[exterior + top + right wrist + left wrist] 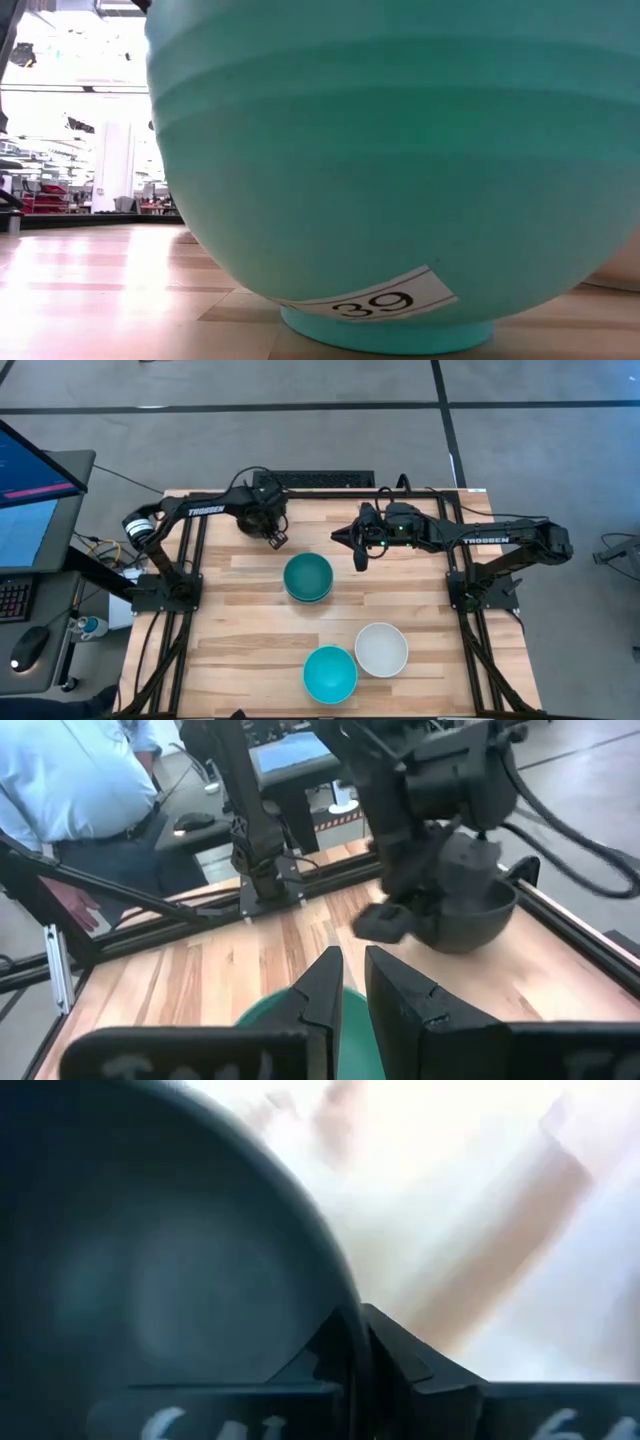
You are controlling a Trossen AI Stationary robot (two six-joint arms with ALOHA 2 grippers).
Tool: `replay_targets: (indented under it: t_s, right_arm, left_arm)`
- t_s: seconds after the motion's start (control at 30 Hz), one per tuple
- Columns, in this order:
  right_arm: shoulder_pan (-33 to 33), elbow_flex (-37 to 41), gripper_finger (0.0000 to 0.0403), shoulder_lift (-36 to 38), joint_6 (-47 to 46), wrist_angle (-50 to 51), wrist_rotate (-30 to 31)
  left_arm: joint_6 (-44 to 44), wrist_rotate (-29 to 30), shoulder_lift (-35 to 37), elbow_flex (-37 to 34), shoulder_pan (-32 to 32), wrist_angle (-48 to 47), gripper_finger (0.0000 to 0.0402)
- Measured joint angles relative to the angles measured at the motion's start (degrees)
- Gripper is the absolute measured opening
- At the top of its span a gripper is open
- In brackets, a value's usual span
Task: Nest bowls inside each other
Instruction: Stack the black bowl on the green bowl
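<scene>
My left gripper (273, 537) is over the far left part of the table, shut on a black bowl (468, 912). My right gripper (360, 555) hovers slightly open and touching nothing just right of a teal-green bowl (308, 575), which stands upright mid-table; the rim of another bowl shows under it. A cyan-blue bowl (330, 672) and a white bowl (381, 649) stand upright side by side near the near edge. The cyan-blue bowl (380, 160) fills the low view and carries a label reading 39. The other bowls are out of view. My left gripper (357, 1370) pinches the black bowl's rim (335, 1295), with one finger inside the bowl and one outside. In the right wrist view the fingers come down at it from above. The bowl looks raised off the wood and slightly tilted.
A dark keyboard-like bar (320, 480) lies along the far edge. A person in a light blue shirt (80, 780) stands beyond the table's left side, near a monitor (35, 500). Bare wood (230, 630) lies on the near left of the table.
</scene>
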State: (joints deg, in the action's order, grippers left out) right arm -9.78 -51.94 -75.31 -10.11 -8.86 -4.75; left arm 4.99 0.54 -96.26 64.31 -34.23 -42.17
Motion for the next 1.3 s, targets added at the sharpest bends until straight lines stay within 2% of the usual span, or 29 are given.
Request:
replay_targets:
  t_s: [0.37, 0.63, 0.8, 0.93, 1.1, 1.3]
  right_arm:
    - [0.00, 0.02, 0.0070, 1.98, -1.42, 3.44, -1.26]
    - [0.00, 0.02, 0.0070, 8.43, 0.02, 13.58, -1.22]
    - [1.17, 0.04, 0.0070, 11.60, 1.79, 18.35, -1.18]
    - [2.70, 0.09, 0.0070, 13.58, 3.06, 18.32, -1.34]
    - [5.48, 6.49, 0.0070, 18.16, 1.57, 14.29, -1.52]
    - [7.84, 18.23, 0.0070, 27.05, -2.96, 3.15, -1.40]
  left_arm:
    - [-0.07, 0.70, 6.15, 3.34, 8.25, -5.95, 0.0000]
    - [5.72, -0.05, 11.39, 9.35, 17.63, -8.53, 0.0000]
    - [8.92, 6.93, 10.35, 16.01, 24.97, -14.99, 0.0000]
    - [12.00, 7.31, 8.02, 19.95, 28.81, -17.22, 0.0000]
    - [14.39, 6.49, 6.64, 21.60, 30.99, -14.36, 0.0000]
    - [18.39, 4.23, 4.60, 21.73, 32.63, -8.69, 0.0000]
